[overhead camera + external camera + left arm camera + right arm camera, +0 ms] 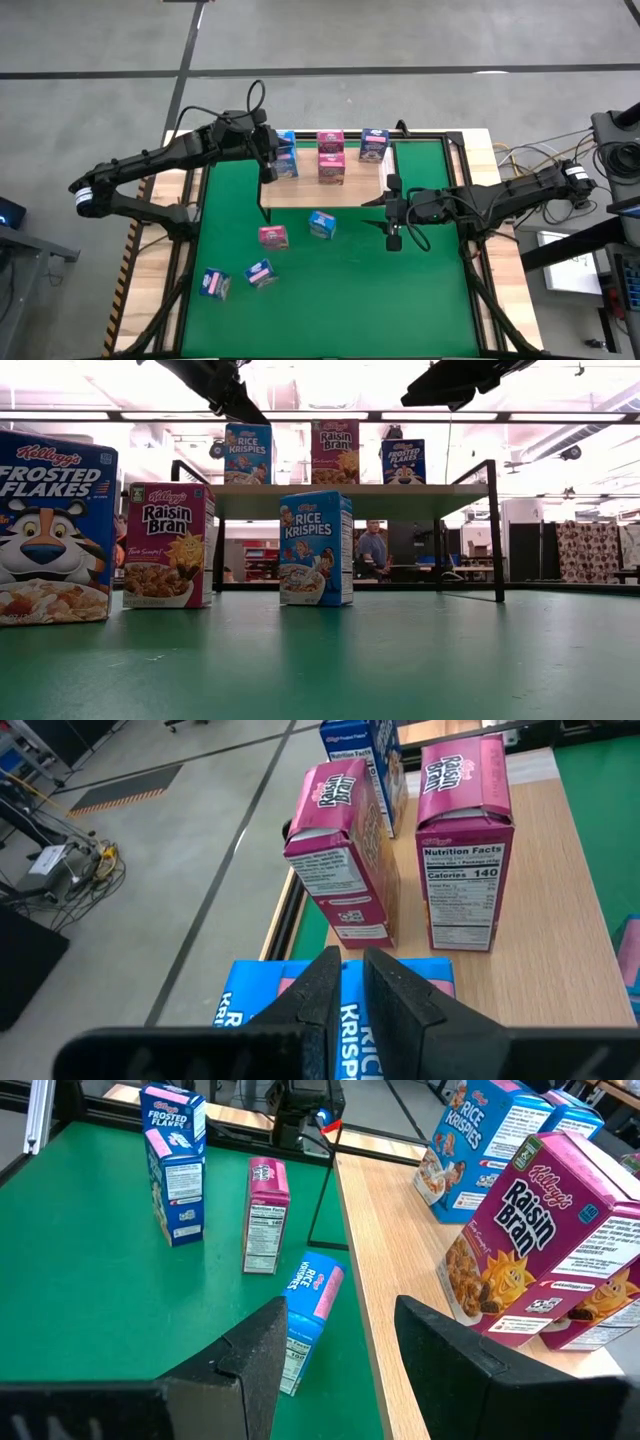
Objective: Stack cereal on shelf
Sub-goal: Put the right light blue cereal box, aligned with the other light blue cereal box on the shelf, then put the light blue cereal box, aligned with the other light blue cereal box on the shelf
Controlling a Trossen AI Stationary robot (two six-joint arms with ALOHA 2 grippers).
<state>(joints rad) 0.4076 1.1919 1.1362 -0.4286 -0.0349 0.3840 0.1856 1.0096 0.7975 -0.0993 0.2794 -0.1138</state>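
The shelf (355,195) stands at the mat's far side. On it stand two light blue Rice Krispies boxes (287,158), two pink Raisin Bran boxes (331,140) (332,168) and a dark blue Frosted Flakes box (374,147). My left gripper (352,962) is shut, slanting down just over a light blue box's top (400,975). My right gripper (335,1350) hovers open near the shelf's right end with nothing between its fingers. Several more cereal boxes are on the green mat, among them a pink one (273,237) and a light blue one (322,225). My left gripper's shut fingers (320,995) stand right above the top of a light blue Rice Krispies box, coming from the table's left and slanting down. My own fingers hide the spot, so I cannot tell whether they touch it. The box stands upright on the shelf.
A dark blue box (214,284) and another small box (261,273) are near the mat's left front. The shelf's black frame posts (493,530) rise at its corners. Bare green mat (400,300) spreads across the near right. Cables lie off the table's right edge (530,160).
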